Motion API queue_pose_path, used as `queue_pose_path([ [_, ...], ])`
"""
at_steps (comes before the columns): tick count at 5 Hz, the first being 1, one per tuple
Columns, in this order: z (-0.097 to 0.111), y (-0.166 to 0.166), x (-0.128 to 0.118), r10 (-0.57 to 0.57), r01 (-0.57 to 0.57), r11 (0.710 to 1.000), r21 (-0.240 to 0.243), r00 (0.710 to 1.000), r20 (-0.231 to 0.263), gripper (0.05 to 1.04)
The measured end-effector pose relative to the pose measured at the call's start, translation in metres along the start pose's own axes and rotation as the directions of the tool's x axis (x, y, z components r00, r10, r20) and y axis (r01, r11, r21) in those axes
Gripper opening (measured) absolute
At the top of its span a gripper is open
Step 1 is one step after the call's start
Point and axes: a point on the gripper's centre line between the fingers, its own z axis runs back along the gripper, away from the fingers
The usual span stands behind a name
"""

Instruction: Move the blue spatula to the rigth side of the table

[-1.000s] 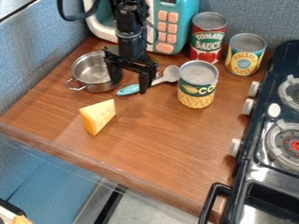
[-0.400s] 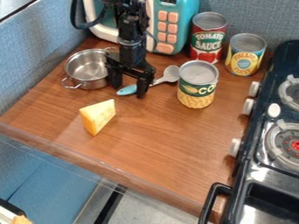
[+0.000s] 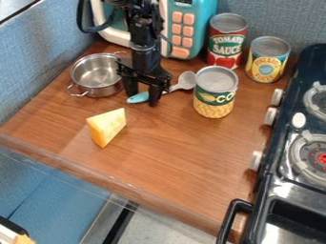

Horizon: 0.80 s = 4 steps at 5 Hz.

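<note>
The black gripper hangs over the back left part of the table, its two fingers apart, one on each side of the blue handle end. The spatula has a blue handle and a grey head, and lies slanted on the wood between the metal pot and the corn can. Part of its handle is hidden behind the right finger. Whether the fingers touch the handle, I cannot tell.
A metal pot stands left of the gripper, a corn can to its right. A cheese wedge lies in front. Tomato sauce and pineapple cans stand behind, beside a toy microwave. The stove borders the right.
The gripper has turned and moved slightly, its fingers now to either side of the handle end. The pot has shifted a little to the left. The spatula looks unmoved.
</note>
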Motion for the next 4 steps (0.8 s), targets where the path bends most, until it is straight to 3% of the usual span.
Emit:
queue_pose_path([
  [1, 0.000, -0.007, -0.003, -0.014, 0.014, 1.000, -0.010, 1.000, 0.004, 0.360],
  [2, 0.006, -0.010, -0.013, -0.004, 0.004, 0.999, -0.042, 1.000, -0.009, 0.325],
  [3, 0.034, -0.011, -0.017, 0.007, -0.005, 0.998, -0.059, 0.999, 0.034, 0.325],
  [4, 0.078, -0.028, -0.031, 0.000, 0.005, 0.999, -0.045, 0.993, 0.119, 0.325],
])
